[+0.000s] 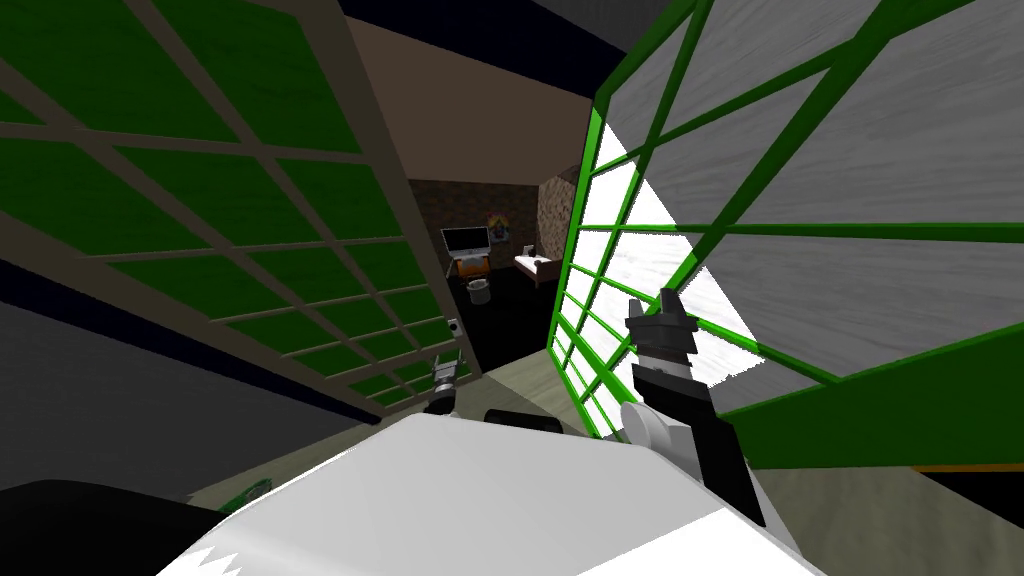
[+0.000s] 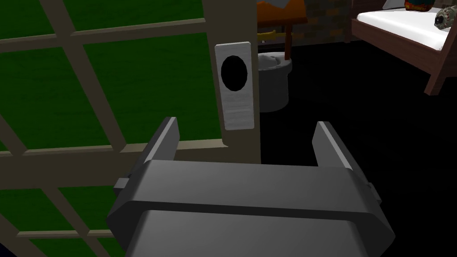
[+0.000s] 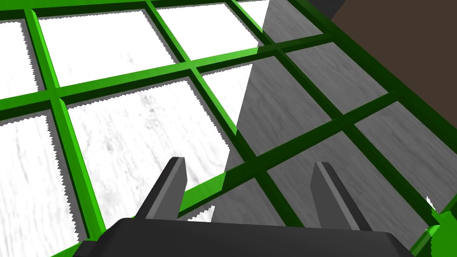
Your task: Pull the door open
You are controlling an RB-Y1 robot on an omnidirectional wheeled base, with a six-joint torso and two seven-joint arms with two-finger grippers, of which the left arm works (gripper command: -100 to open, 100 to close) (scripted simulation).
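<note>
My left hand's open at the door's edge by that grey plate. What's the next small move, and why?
Probably ease the left gripper forward until its fingers straddle the door edge below the grey plate. They stand open, the edge lines up between them, and nothing is gripped yet.

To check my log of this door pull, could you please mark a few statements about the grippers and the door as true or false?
The left gripper has its jaws open. True.
The light grey rectangular plate with a round black hole sits on a green-framed panel. False: it is on the tan-framed door with green panes.
The right gripper points at the green grid frame with white and grey panes. True.
The right gripper's jaws are shut on a bar. False: they are open, holding nothing.
</note>
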